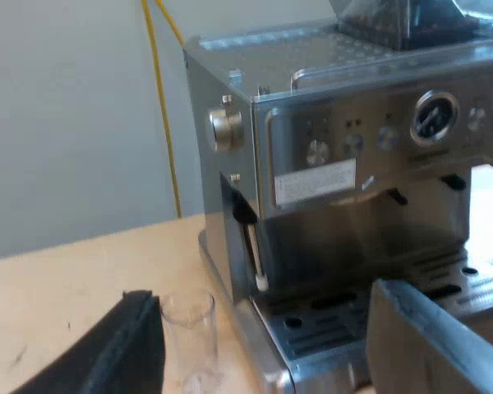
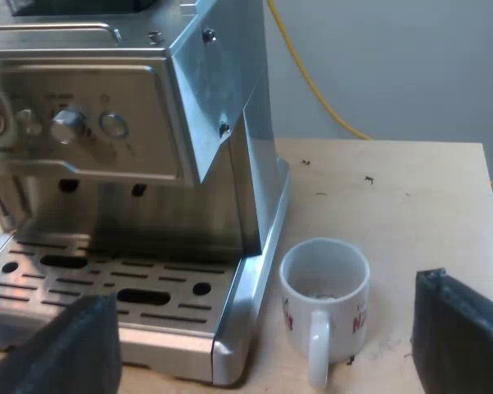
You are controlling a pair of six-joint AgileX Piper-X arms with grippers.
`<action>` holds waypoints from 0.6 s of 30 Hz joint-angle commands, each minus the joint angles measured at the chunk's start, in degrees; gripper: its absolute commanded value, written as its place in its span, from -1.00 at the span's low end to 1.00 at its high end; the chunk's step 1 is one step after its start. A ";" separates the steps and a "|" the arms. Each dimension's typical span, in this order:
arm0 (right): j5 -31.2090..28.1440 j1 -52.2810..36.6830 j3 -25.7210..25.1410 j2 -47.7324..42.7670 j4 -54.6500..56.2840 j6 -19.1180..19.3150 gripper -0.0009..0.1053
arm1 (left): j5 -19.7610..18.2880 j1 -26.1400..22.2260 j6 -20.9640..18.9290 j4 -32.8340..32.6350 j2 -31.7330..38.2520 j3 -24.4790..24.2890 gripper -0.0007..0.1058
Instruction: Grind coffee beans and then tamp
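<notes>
The espresso machine [image 1: 353, 238] stands on a light wooden tabletop [image 1: 66, 279] against a plain grey wall. The bean hopper [image 1: 394, 20] sits on the machine's top plate and holds dark contents. The front panel carries a round pressure gauge [image 1: 433, 117] flanked by several metal knobs, and a round metal knob is mounted on the side panel nearest the left arm. The slotted metal drip tray [image 1: 444, 287] runs along the base of the machine's front. A clear measuring glass [image 1: 191, 328] stands upright on the tabletop, just beside the corner of the machine's base. The left tool [image 1: 271, 353] is held low in front of that corner with its two fingers [image 1: 119, 349] spread wide apart and nothing clamped between them; the measuring glass is near the darker finger, but contact cannot be confirmed. In the right wrist view, a white mug [image 2: 324, 283] with red print stands upright on the tabletop, just beside the other front corner of the drip tray, its handle turned toward the camera. The right tool [image 2: 267, 345] is held low in front of the mug and the tray corner, its fingers likewise set wide apart and holding nothing; both fingers are clear of the mug.
</notes>
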State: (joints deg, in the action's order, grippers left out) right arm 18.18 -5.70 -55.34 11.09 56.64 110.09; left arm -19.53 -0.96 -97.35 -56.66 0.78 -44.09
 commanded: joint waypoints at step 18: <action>0.53 0.04 2.65 -14.33 4.13 -1.38 0.41 | 0.02 0.11 -0.12 -6.08 2.25 -0.97 0.06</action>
State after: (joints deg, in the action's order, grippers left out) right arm 18.27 -5.70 -52.67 -0.51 59.68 109.52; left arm -19.53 -0.96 -97.18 -62.83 0.76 -44.78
